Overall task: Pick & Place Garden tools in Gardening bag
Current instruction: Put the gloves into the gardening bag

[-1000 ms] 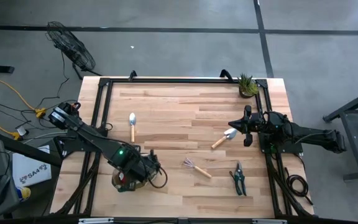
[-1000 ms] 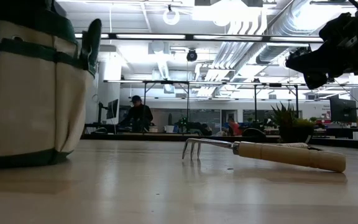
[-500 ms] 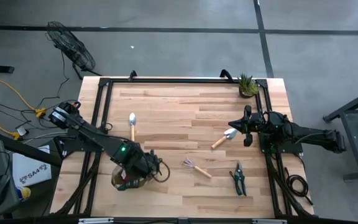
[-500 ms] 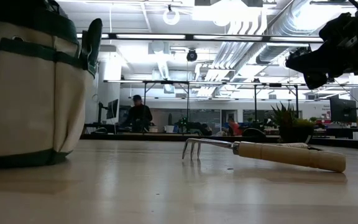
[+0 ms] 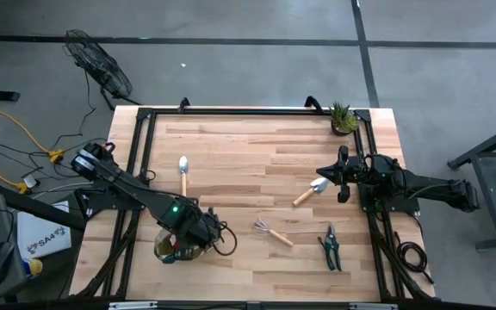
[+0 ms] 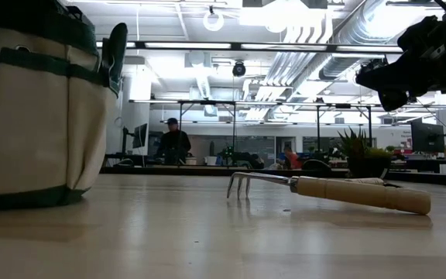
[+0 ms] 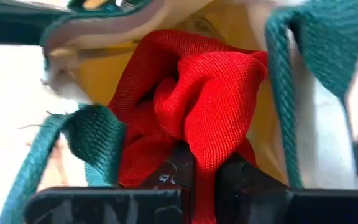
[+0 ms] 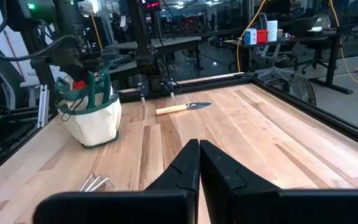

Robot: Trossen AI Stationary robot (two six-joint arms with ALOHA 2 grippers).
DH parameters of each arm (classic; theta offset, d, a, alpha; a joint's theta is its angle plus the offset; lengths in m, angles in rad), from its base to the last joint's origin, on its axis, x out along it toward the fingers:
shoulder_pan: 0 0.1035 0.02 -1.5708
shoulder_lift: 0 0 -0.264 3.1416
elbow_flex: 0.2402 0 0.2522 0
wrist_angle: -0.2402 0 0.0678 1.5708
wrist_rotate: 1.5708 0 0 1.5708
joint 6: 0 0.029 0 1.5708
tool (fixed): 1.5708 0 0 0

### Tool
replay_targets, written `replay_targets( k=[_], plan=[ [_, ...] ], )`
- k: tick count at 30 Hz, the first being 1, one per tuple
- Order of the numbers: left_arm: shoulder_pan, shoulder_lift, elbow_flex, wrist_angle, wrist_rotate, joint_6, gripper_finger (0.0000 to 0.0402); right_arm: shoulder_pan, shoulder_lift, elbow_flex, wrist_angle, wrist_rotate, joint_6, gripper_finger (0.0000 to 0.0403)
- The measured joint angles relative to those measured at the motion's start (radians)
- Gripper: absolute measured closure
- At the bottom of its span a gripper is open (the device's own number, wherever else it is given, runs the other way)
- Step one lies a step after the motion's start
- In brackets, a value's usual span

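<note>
**Inspector A:** The left gripper [image 7: 202, 177] is hanging over the mouth of the gardening bag [image 5: 179, 247], its fingers clenched on the red cloth [image 7: 191, 102], which is sitting bunched inside the opening between the green loop handles [image 7: 82, 134]. The bag is standing at the near left of the surface [image 5: 257, 164].

**Inspector B:** Risk as I am judging it: the cloth is crowding the pads, so on release it may be clinging to a finger and riding back out. A handle loop is also lying close and could be snagging the gripper, tipping the soft bag.

**Inspector A:** The right gripper [image 8: 199, 163] is waiting at the right edge with its fingers pressed together, grasping nothing. Outstanding on the surface: two trowels [image 5: 182, 170] [image 5: 311, 189], the claw rake [image 5: 272, 231] and a pruner [image 5: 330, 246].

**Inspector B:** The rake is lying nearest the bag; a wide swing out of the bag could be knocking it
</note>
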Motion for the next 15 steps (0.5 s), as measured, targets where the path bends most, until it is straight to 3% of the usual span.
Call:
replay_targets(
  k=[15],
  plan=[
    [0.0,0.043,0.0,0.022,0.012,0.047,0.0386,0.0,0.006,0.0,-0.003,0.0,0.0,0.04]
  ],
)
